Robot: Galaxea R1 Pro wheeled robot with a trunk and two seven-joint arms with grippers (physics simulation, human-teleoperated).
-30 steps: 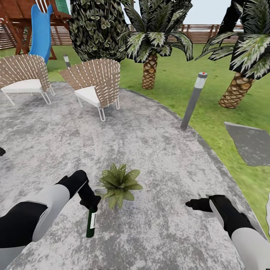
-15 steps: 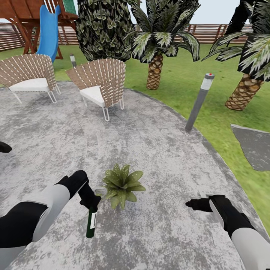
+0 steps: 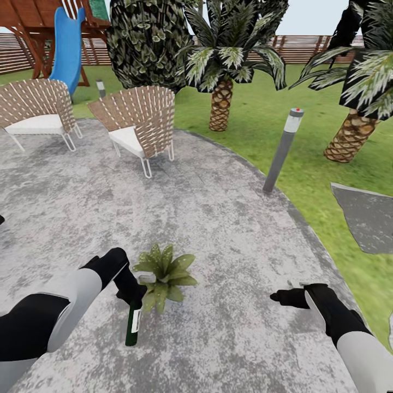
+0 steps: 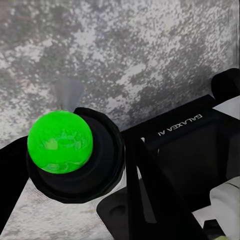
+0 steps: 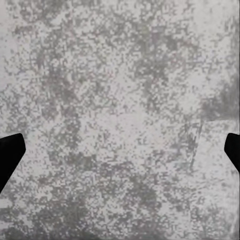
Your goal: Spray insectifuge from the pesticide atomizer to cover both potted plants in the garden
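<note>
My left gripper (image 3: 131, 295) is shut on the top of the pesticide atomizer (image 3: 132, 323), a slim dark green bottle with a white label that hangs down over the grey paving. Its whitish spray head (image 3: 144, 280) sits right against one potted plant (image 3: 161, 272), a low rosette of pointed light-green leaves just right of the gripper. In the left wrist view the atomizer (image 4: 75, 155) shows end-on as a dark round body with a bright green cap between the black fingers. My right gripper (image 3: 279, 297) hovers open over bare paving, its fingertips (image 5: 9, 152) far apart.
Two wicker chairs (image 3: 139, 123) (image 3: 35, 109) stand at the back left of the paved patio (image 3: 207, 218). A grey bollard (image 3: 283, 148) marks the patio's edge by the lawn (image 3: 327, 185). Palms (image 3: 221, 106), a stepping stone (image 3: 368, 215), a blue slide (image 3: 65, 46) and a fence lie beyond.
The whole view has swung a little, so the camera moved. The potted plant now sits closer to the atomizer's spray head. Both arms keep the same pose.
</note>
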